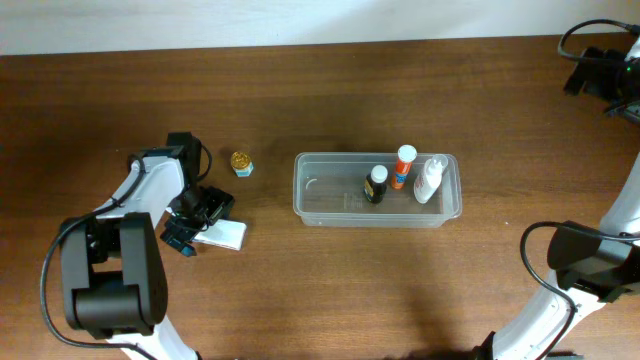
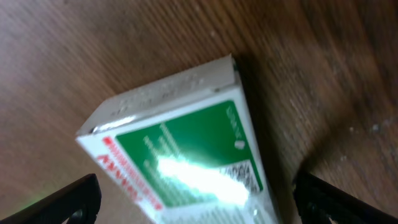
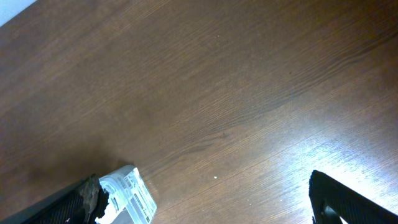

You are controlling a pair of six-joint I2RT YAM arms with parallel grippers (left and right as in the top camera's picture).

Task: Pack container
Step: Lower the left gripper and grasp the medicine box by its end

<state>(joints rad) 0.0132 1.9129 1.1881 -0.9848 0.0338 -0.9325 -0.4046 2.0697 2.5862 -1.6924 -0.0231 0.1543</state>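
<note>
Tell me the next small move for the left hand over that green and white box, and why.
Probably lower the left hand and close it on the green and white box. Its fingers stand wide open on either side of the box, which lies flat on the table, outside the container that already holds three bottles.

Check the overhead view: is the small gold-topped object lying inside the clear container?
No, the small gold-topped object sits outside, to the left of the container and apart from it.
</note>
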